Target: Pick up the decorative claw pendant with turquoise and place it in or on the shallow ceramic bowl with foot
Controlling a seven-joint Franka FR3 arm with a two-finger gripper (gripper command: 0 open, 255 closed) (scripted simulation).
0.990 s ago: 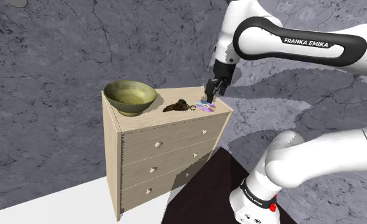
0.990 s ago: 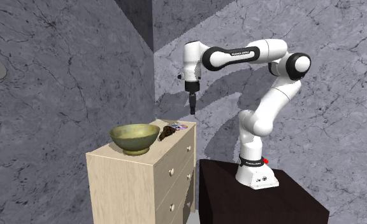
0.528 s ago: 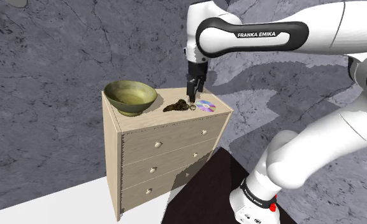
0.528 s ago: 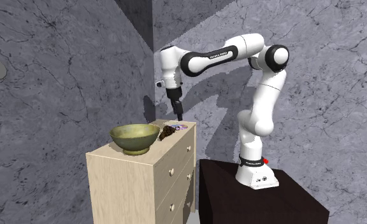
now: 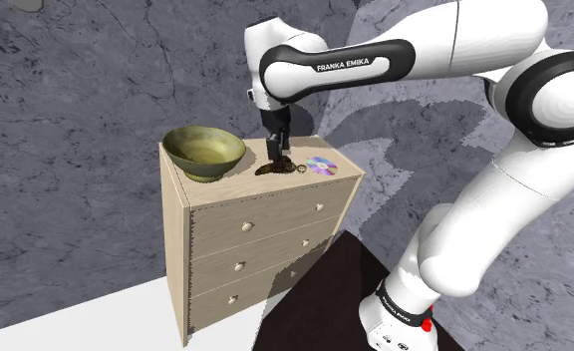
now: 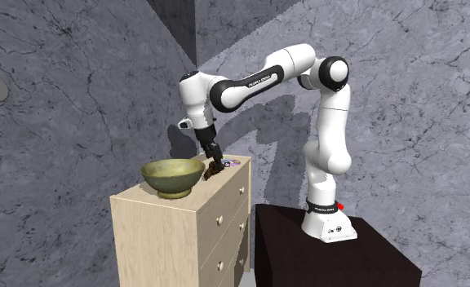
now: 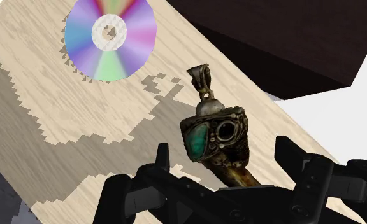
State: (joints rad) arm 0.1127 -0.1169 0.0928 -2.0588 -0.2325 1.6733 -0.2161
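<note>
Arm (image 5: 444, 40) — white with dark joints, bent over the dresser from its dark stand (image 5: 320, 289).
Dresser (image 5: 260, 234) — pale wood, three drawers, set against a grey marbled wall (image 5: 76, 150).
Bowl (image 5: 205, 155) — olive-green, footed, on the dresser top towards the shoulder view's left, apart from the pendant.
Gripper (image 7: 225, 156) — I read it as low over the dresser top, fingers (image 7: 294, 159) spread wide, one on each side of the pendant, neither touching it.
Disc (image 7: 111, 38) — iridescent, flat on the top, near the pendant.
Pendant (image 7: 217, 137) — dark claw with a turquoise stone and a loop, lying on the dresser top between bowl and disc, not held.
</note>
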